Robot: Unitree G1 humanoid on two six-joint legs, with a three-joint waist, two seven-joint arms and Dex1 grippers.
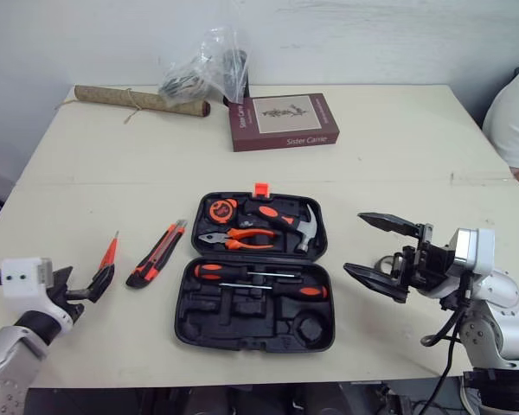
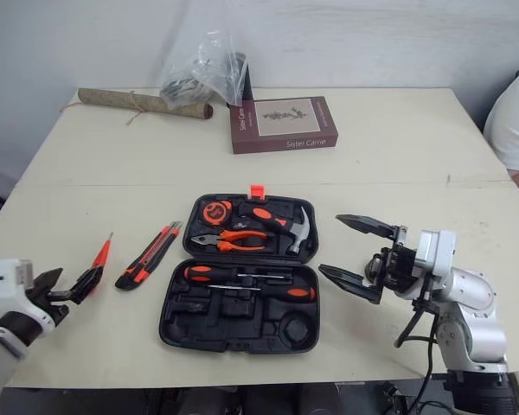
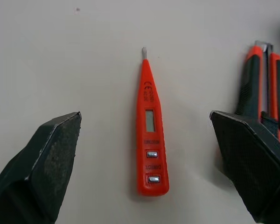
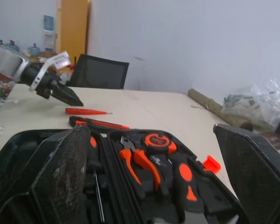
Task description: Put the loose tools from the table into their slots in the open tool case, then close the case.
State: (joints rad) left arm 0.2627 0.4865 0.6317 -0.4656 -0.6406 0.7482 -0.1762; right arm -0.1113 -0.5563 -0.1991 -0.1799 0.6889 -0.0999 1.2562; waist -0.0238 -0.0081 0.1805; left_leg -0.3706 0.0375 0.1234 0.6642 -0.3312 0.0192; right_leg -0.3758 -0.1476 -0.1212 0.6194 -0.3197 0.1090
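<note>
Red tester pen (image 3: 149, 144) flat on the table (image 1: 398, 156), well left of the open tool case (image 1: 209, 322), and that's my target: my left gripper (image 3: 145, 116) is lined up over it, fingers wide apart, one on each side of the pen and nothing clamped. So I judge this as the pick-up step for the first loose tool. The next move calls for coming down square on the pen's body and closing across its narrow width, then carrying it right to a free slot in the near half of the case. Watch out for the utility knife (image 1: 156, 255) lying just beside the pen, between it and the case; one finger sits close to it and could nudge it as I close. It's the other loose tool to stow. Already seated in the case are the tape measure (image 1: 221, 208), pliers (image 1: 238, 239), hammer (image 1: 298, 226) and screwdrivers (image 1: 259, 277). My right gripper (image 1: 353, 243) hangs spread and empty just right of the case. Far across the table sit a book (image 1: 284, 121), a plastic bag (image 1: 203, 73) and a rolled mat (image 1: 138, 99), well out of the way.
</note>
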